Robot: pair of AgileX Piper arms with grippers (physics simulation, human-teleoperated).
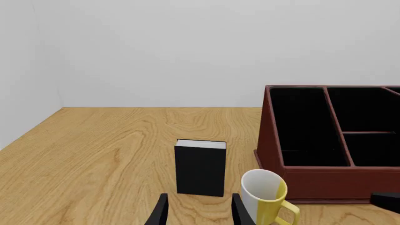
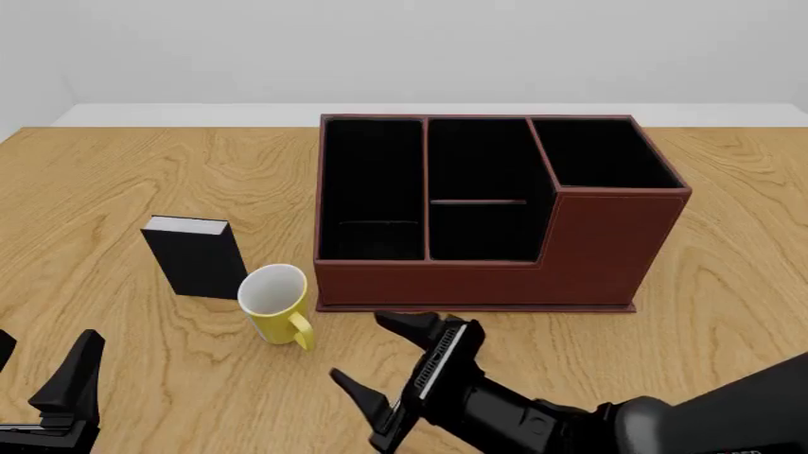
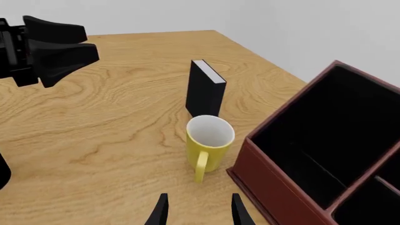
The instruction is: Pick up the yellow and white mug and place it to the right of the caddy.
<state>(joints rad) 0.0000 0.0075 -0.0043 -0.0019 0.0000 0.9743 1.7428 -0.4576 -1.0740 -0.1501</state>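
- Nearest the front camera, the right tool (image 2: 385,378) hung low over the counter (image 2: 707,312) with its two black fingers spread wide and nothing between them, just in front of the caddy's front wall.
- That tool was turned toward the yellow and white mug (image 2: 276,301), which I judge to be an approach for a grasp not yet made; its fingertips (image 3: 160,211) were near the mug but apart from it.
- One yellow and white mug stood upright just beside the caddy's front left corner, not touching it as far as I could tell, with its white inside open upward and its loop handle turned away from the caddy toward the arms.
- One caddy (image 2: 593,251) sat in the middle of the counter, reddish-brown outside and black within, its taller section along the right side, reaching the front; I counted four compartments.
- One small black book-like box (image 2: 196,255) stood upright to the left of the caddy, just beyond the mug.
- Left of the caddy and well in front of it, the left tool (image 2: 44,392) waited with fingers apart and empty, seemingly parked out of the way.
- Bare counter lay to the right of the caddy, where the mug is meant to end up.
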